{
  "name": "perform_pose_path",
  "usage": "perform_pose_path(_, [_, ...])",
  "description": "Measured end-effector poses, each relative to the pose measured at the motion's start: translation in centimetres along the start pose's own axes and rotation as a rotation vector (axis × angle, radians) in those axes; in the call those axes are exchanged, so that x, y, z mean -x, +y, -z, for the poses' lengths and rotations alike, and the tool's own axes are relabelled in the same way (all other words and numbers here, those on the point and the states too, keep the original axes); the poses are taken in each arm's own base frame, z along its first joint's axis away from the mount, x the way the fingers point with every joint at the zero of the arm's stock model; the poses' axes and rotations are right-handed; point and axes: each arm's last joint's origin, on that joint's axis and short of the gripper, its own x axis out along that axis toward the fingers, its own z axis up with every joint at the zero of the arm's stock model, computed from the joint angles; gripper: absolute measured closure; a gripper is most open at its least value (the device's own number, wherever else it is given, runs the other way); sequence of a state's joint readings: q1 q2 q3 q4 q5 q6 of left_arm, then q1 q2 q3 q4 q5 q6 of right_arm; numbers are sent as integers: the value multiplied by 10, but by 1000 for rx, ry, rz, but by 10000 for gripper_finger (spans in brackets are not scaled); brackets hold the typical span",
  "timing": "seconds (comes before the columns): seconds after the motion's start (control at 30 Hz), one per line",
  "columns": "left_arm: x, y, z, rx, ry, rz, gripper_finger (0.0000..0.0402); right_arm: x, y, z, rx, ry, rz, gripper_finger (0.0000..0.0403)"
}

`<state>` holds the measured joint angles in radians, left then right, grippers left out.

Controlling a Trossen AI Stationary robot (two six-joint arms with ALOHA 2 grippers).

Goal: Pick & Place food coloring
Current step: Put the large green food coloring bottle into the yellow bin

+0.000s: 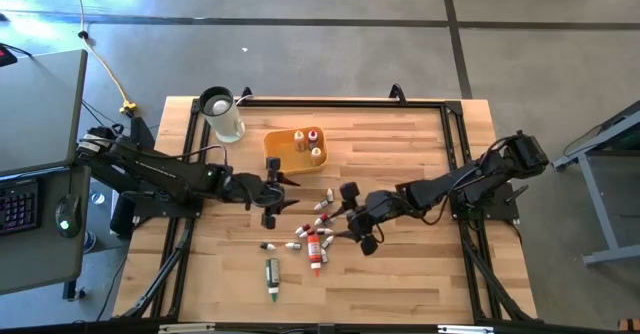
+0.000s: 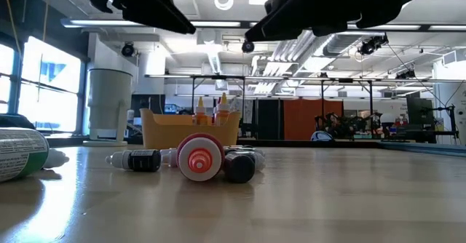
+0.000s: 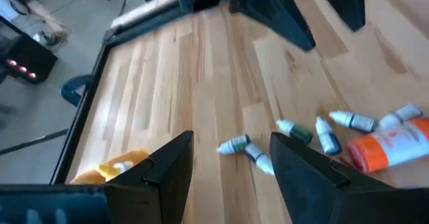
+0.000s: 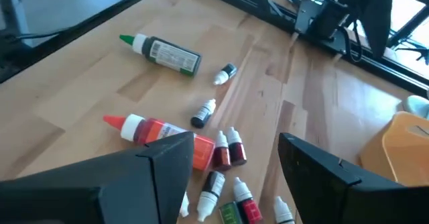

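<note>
Food coloring bottles lie in a loose cluster near the middle of my table, roughly six o'clock from the yellow-orange tray. Three more small bottles stand upright inside that tray. A larger red-orange tube lies on its side at the cluster's edge, and a dark green tube rests apart at about seven o'clock from the cluster. A white jug stands at ten o'clock from the tray, just beside it. My left end effector hovers above the table at about eleven o'clock from the cluster, its fingers spread and holding nothing. My right end effector hangs just at three o'clock of the cluster, fingers also spread wide with nothing between them.
</note>
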<state>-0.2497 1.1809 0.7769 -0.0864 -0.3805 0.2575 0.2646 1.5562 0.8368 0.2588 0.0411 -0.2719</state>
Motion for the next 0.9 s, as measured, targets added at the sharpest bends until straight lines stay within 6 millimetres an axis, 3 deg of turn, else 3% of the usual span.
perform_pose_path(0.9, [0, 0, 2, -6, 19, 4, 208, 0, -1, 0, -10, 3, 15, 190])
